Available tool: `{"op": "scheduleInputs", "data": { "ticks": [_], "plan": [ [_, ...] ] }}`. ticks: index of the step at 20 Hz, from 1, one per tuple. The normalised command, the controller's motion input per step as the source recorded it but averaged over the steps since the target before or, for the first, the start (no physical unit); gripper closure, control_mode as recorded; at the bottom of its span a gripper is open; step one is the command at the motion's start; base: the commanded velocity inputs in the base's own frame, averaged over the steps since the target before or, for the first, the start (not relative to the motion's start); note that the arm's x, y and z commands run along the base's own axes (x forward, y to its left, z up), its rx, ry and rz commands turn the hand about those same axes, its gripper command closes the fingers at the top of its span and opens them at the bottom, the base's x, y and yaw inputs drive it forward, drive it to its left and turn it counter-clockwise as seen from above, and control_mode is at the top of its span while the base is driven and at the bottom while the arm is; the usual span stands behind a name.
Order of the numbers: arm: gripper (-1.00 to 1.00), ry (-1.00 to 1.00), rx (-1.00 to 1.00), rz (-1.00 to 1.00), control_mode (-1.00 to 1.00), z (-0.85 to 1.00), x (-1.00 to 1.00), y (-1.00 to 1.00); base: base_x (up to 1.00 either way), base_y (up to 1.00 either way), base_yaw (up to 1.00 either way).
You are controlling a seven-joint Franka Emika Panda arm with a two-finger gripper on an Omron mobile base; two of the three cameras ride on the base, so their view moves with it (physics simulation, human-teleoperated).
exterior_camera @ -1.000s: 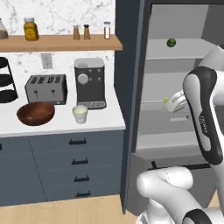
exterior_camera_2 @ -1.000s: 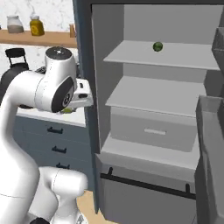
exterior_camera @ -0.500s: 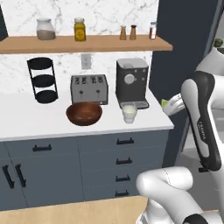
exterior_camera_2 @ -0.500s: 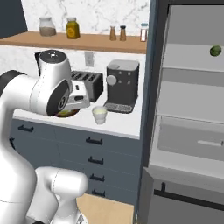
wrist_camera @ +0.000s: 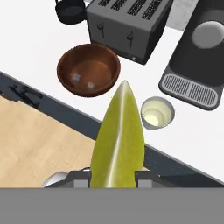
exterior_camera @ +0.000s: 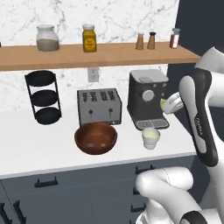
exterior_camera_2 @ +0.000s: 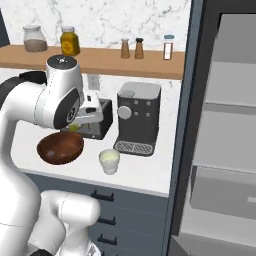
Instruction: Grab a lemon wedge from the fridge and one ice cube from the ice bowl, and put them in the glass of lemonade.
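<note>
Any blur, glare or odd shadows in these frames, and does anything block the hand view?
Left base view: soft, even light, faint shadows under the bowl and cup, no glare. Right base view: equally flat, with the arm hiding part of the toaster. Hand view: sharp, but the lemon wedge in the gripper looms large, covering the centre.

Marble wall, wooden shelf, white counter, grey drawers.
</note>
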Motion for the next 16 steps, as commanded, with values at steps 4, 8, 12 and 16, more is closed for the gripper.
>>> {"op": "scheduleInputs", "data": {
  "ticks": [4, 8, 12, 16],
  "plan": [
    [1.00, 0.00, 0.00, 0.00, 1.00, 0.00, 0.00, 0.00, 0.12, 0.58, -0.11],
    [1.00, 0.00, 0.00, 0.00, 1.00, 0.00, 0.00, 0.00, 0.07, 0.77, -0.11],
    [1.00, 0.00, 0.00, 0.00, 1.00, 0.00, 0.00, 0.00, 0.61, 0.14, -0.03],
    [1.00, 0.00, 0.00, 0.00, 1.00, 0.00, 0.00, 0.00, 0.19, -0.28, -0.02]
  ]
}}
